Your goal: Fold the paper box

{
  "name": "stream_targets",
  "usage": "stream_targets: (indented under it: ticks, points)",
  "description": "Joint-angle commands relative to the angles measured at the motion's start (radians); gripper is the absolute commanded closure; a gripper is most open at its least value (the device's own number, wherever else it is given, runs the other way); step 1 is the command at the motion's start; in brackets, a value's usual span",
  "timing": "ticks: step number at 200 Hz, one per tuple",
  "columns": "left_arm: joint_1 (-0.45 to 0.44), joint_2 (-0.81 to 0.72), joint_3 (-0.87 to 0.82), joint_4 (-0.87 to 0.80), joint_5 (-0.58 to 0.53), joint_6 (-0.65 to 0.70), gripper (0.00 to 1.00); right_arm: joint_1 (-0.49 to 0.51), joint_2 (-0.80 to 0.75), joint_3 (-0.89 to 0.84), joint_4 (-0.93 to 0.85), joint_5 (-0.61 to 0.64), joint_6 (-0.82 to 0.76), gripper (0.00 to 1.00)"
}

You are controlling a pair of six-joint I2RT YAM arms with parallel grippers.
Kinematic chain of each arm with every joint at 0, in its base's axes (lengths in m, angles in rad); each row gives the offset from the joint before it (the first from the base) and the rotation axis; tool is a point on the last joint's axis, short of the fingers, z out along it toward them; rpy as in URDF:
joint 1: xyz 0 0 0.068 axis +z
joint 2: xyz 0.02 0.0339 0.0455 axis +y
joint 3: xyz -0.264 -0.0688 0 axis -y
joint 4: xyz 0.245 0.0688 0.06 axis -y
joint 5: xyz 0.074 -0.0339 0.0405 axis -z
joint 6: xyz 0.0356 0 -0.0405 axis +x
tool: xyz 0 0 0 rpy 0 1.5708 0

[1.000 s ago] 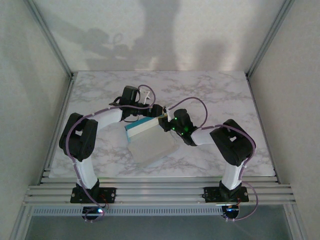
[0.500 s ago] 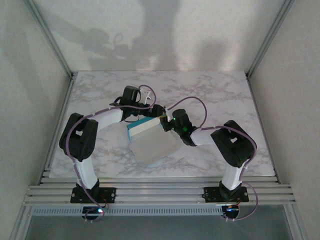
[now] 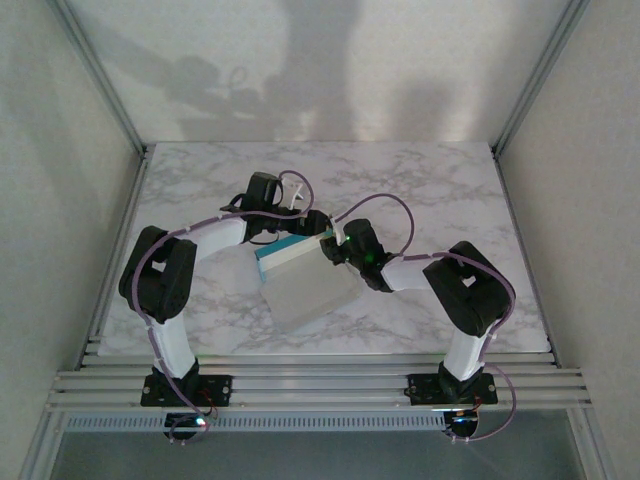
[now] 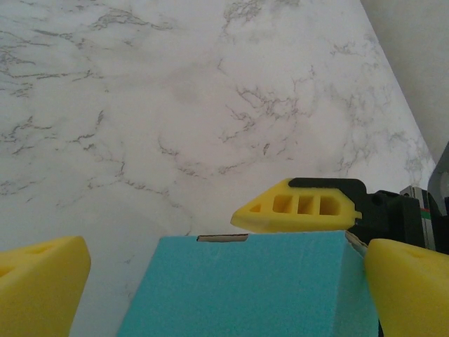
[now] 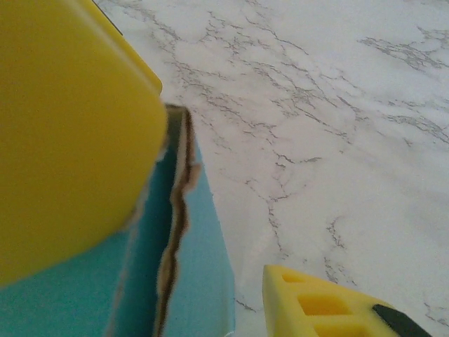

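At the centre of the marble table (image 3: 450, 190), slightly toward the near edge, the paper box (image 3: 305, 285) is lying turned at an angle to the table edges. In the top external view, its broad off-white panel is facing upward and toward the arm bases, and a turquoise wall is rising along its far edge. In the left wrist view, the paper box (image 4: 245, 288) is showing a flat turquoise face with a short brown cardboard strip at its upper edge. In the right wrist view, the paper box (image 5: 203, 267) is showing turquoise surfaces on both sides of a ragged brown cardboard edge.

The left gripper (image 3: 300, 232) is reaching in from the far left and hanging over the turquoise wall. In its own camera, the left gripper (image 4: 228, 253) is straddling the wall with its yellow fingers (image 4: 42, 281) spread wide and released. A strip of table is showing between one finger and the box, and the other finger is sitting just beside the box corner.

The right gripper (image 3: 328, 248) is meeting the right end of the same wall. In its own camera, the right gripper (image 5: 214, 196) is standing with its fingers parted. One finger (image 5: 70, 126) is pressing against the torn cardboard edge, and the opposite finger is standing apart from the box with bare marble between them. The box is therefore not being clamped.
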Motion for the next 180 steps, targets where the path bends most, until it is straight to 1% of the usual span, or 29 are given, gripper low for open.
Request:
stream_targets:
  ticks: [1,19,57,109,133,148,170,180]
  points:
    - [-0.008,0.011,0.020,-0.041,-0.007,0.013,0.01,-0.003,-0.005,0.003,-0.042,0.006,0.008,0.70]
    - [-0.008,0.011,0.021,-0.043,-0.008,0.013,0.01,-0.003,0.013,0.030,-0.066,0.032,0.008,0.73]
    - [-0.009,0.010,0.020,-0.044,-0.007,0.012,0.01,-0.002,0.042,0.066,-0.090,0.089,0.006,0.77]
    - [-0.009,0.014,0.024,-0.042,-0.004,0.010,0.01,0.007,0.053,0.102,-0.177,0.203,-0.024,0.83]
    - [-0.010,0.014,0.024,-0.042,-0.005,0.009,0.01,0.010,0.052,0.096,-0.181,0.227,-0.025,0.84]
    - [-0.010,0.014,0.023,-0.045,-0.006,0.011,0.01,0.010,0.040,0.076,-0.155,0.195,-0.023,0.81]
    - [-0.010,0.010,0.028,-0.049,-0.006,0.010,0.01,0.009,-0.006,0.038,-0.112,0.100,-0.017,0.69]
    - [-0.010,0.007,0.030,-0.047,-0.009,0.007,0.01,0.008,-0.031,0.026,-0.117,0.070,-0.010,0.66]
